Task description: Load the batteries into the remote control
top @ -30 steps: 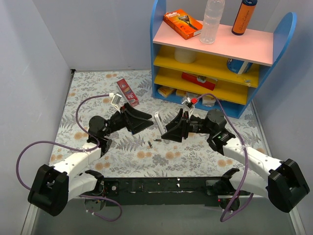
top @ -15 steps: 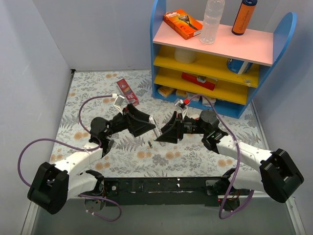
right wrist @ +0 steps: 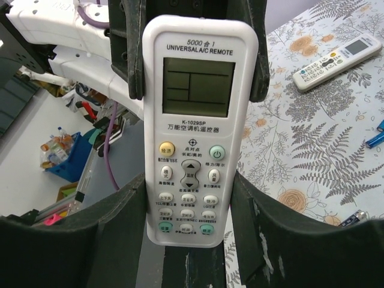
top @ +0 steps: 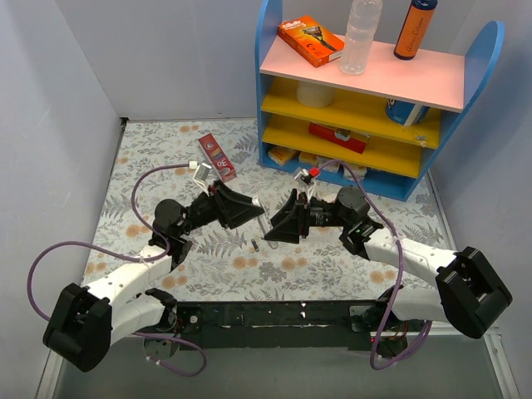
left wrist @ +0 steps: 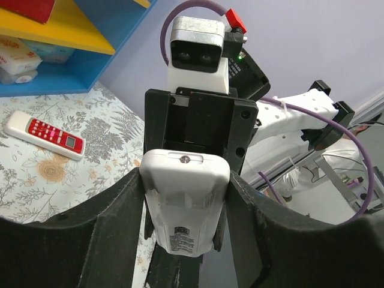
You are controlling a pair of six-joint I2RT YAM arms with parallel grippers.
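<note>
1. Checking the left claw point(left wrist: 186, 175): its fingers press both edges of the slim white plastic remote control point(right wrist: 201, 120) at the screen end, so I read it as clamped on.
2. Between the arms, the remote control hangs above the floral surface point(top: 158, 150). Its back cover looks shut to me.
3. One tiny dark cylindrical battery point(top: 253, 243) lies on the surface near the claws. I judge none is loaded, so nearly all the work is left.
4. My right claw point(right wrist: 189, 183) grips the button end.

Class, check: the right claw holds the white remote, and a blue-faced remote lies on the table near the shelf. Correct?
No: it is a red-faced remote near the shelf, not blue; the left wrist view shows it. The rest stands.
</note>
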